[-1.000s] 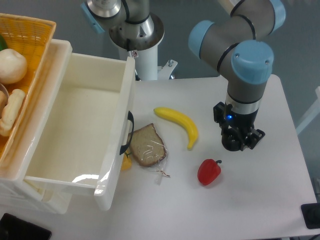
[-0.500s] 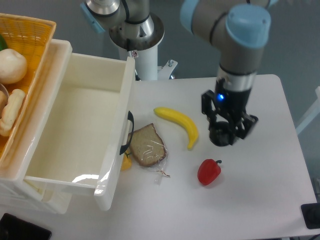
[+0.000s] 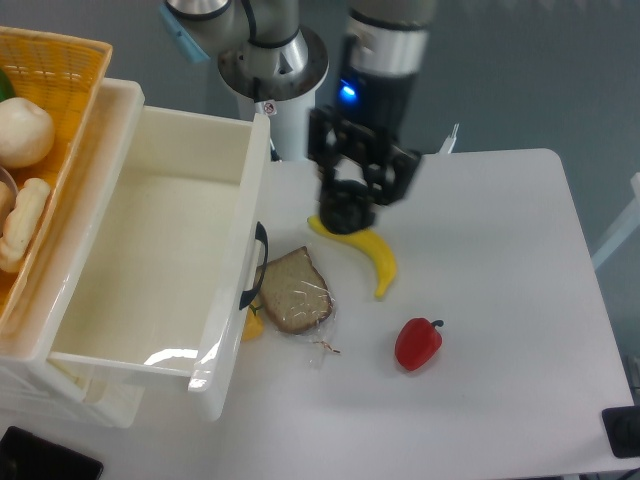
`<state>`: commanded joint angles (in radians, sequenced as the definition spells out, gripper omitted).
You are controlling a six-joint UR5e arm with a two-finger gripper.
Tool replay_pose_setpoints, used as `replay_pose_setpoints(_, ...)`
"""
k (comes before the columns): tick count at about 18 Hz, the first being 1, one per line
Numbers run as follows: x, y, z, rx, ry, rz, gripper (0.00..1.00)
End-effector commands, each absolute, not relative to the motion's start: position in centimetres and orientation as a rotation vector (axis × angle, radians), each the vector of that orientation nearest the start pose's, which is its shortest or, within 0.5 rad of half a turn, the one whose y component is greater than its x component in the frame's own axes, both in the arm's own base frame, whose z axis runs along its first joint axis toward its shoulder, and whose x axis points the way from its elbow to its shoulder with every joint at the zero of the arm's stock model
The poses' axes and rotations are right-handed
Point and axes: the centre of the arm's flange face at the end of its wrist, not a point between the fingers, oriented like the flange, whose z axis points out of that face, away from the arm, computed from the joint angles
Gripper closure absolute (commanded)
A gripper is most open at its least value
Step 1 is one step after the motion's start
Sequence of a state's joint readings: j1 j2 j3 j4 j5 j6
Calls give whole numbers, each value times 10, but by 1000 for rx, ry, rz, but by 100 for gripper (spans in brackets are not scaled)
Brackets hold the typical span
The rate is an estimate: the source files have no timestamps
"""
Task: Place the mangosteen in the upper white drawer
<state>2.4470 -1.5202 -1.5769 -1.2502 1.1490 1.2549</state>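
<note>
My gripper (image 3: 349, 203) is shut on the mangosteen (image 3: 346, 216), a dark round fruit held between the fingers. It hangs above the table, over the upper end of a yellow banana (image 3: 366, 254). The upper white drawer (image 3: 258, 178) stands pulled open at the left, with a black handle (image 3: 257, 266) on its front. Its inside looks bare. The gripper is to the right of the drawer's front wall, apart from it.
A bagged slice of bread (image 3: 295, 290) lies by the drawer front, with a small yellow thing (image 3: 252, 325) beside it. A red bell pepper (image 3: 418, 343) lies lower right. A yellow woven basket (image 3: 70, 90) with food stands far left. The arm's base (image 3: 275, 70) is behind the drawer.
The gripper has lifted from the table's right side and moved up and left with the mangosteen, now over the banana's end near the drawer.
</note>
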Motion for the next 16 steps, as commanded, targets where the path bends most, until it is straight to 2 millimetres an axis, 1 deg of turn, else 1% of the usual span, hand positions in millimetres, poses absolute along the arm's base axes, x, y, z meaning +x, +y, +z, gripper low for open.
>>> replay_pose_setpoints(1, -255, 459, 553, -2527, 613, 128, 67)
replay_pose_setpoints(2, -246, 464, 548, -2527, 629, 109, 67)
replay_pose_setpoints(3, -238, 467, 541, -2531, 646, 85, 67)
replay_pose_setpoints(5, -218, 476, 533, -2527, 694, 55, 66)
replay_pose_setpoints(6, -213, 478, 530, -2528, 707, 42, 66)
replay_pose_setpoints(9, -204, 483, 516, -2546, 729, -6, 65)
replay_pose_setpoints(13, -197, 494, 501, -2558, 758, -49, 63)
replay_pose_setpoints(16, -197, 507, 480, -2584, 780, -92, 63)
